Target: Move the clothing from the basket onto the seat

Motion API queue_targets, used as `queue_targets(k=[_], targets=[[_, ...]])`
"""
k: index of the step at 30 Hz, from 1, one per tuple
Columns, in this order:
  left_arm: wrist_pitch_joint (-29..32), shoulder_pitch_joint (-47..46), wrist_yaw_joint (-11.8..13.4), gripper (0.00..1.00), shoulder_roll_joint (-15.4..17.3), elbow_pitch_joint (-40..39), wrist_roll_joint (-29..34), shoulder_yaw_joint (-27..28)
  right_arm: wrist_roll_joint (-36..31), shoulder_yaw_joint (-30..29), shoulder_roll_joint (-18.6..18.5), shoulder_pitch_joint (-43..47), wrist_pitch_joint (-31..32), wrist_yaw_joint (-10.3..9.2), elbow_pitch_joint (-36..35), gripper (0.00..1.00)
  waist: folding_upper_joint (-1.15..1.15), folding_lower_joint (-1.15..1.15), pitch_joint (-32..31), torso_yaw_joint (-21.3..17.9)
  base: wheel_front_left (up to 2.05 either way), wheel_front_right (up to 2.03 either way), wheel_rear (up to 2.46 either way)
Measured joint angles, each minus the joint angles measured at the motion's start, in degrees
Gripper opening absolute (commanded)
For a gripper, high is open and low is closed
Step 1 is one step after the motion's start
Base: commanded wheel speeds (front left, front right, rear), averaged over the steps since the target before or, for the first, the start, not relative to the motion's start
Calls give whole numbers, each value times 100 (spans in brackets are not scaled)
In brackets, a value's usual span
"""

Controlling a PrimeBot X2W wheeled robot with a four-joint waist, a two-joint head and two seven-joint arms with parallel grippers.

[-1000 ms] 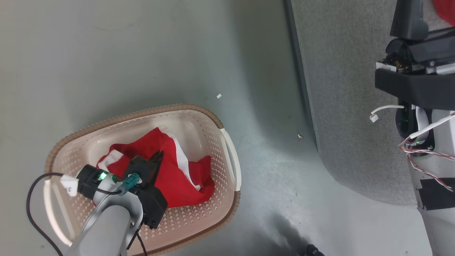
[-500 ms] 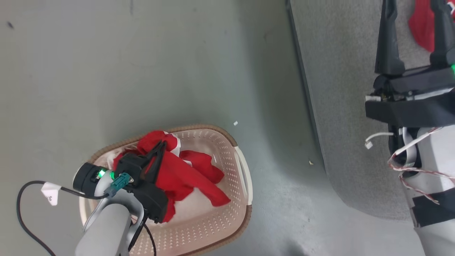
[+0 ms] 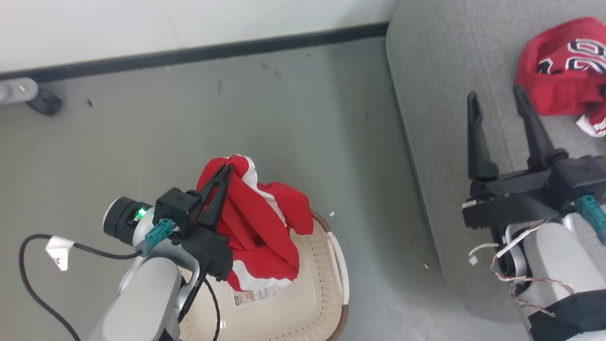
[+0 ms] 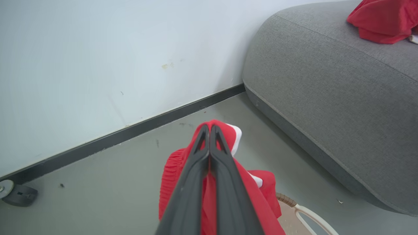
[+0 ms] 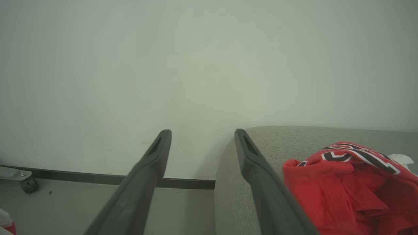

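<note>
My left gripper (image 3: 226, 169) is shut on a red garment with a broad white stripe (image 3: 258, 227), which hangs lifted above the cream basket (image 3: 312, 303). In the left wrist view the shut fingers (image 4: 209, 130) pinch the red cloth (image 4: 235, 182) over the floor. A second red garment with dark numerals (image 3: 558, 71) lies crumpled on the grey seat (image 3: 435, 94) at the upper right. My right gripper (image 3: 494, 94) hovers open over the seat, just left of that garment, with nothing between its fingers. The right wrist view shows the garment (image 5: 339, 186) beside the open fingers.
A white wall with a dark baseboard (image 3: 189, 54) runs along the back. A caster wheel (image 3: 42, 100) sits at the upper left by the wall. A black cable (image 3: 28, 279) loops beside my left arm. Grey floor (image 3: 307, 132) separates basket and seat.
My left gripper has lifted the red garment up out of the basket. The head camera has tilted up, bringing the wall, the seat's garment and the open right gripper fully into view.
</note>
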Motion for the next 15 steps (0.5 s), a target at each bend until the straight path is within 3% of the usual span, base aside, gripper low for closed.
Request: queue_targets(k=[6,15], targets=[[-1,-30,-1,0,-1,-119,-153,-53,12,111,100,222,3,63,263,100,0,1,-506,116,0,0,0],[7,18,-41,0,30,-163,-349,-172,62,283,181,540,4,308,668,100,0,0,-1280,240,0,0,0]])
